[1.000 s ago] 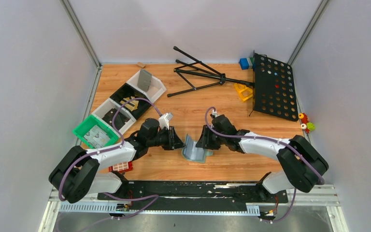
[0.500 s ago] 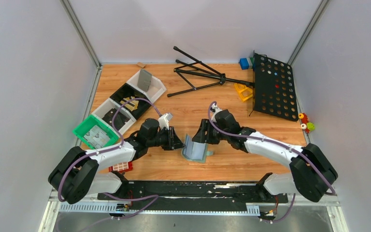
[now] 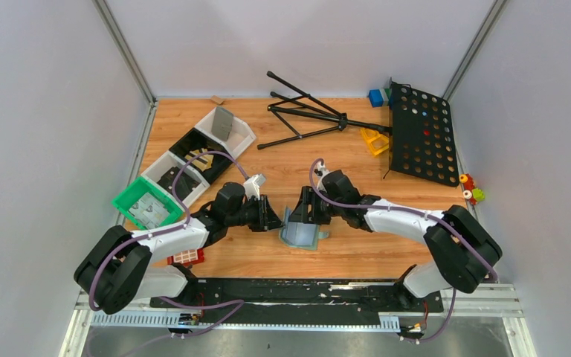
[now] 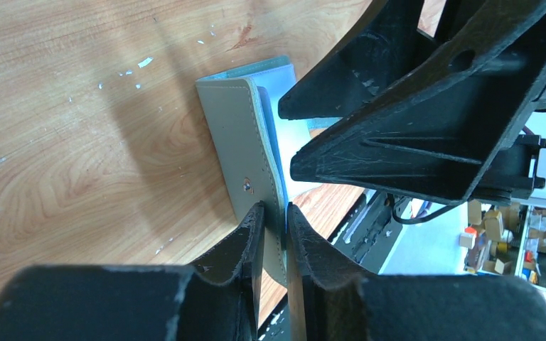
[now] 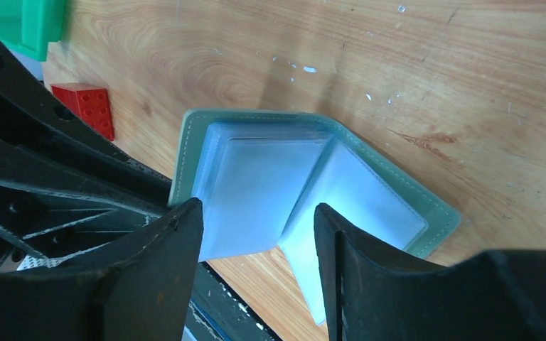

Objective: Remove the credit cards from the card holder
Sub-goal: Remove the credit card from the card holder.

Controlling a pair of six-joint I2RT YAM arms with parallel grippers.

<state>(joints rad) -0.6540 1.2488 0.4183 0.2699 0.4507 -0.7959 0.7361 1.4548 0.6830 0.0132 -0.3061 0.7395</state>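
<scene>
Top external: the card holder (image 3: 299,235) is sitting on the table (image 3: 342,160) at its near middle, one leaf lying flat and the other tilting up toward the left arm. The left pincer (image 3: 279,220) is meeting that raised leaf. The right pincer (image 3: 297,216) is hanging directly over the holder from the other side. The two pincers are nearly touching.

Left wrist: the left pincer is squeezing narrow, its fingers (image 4: 245,245) clamping the stitched edge of the holder's grey cover, one on each face. The cover is standing steeply off the wood. The right pincer's black fingers are crowding in just beyond it.

Right wrist: the right pincer is standing wide and gripping nothing. Its fingers (image 5: 170,241) are straddling the pale translucent sleeves (image 5: 256,185), which are fanning open inside the blue-green cover. Whether credit cards are sitting in them I cannot tell. A red block (image 5: 85,106) and a green tray (image 5: 25,25) are lying beyond the holder.
</scene>
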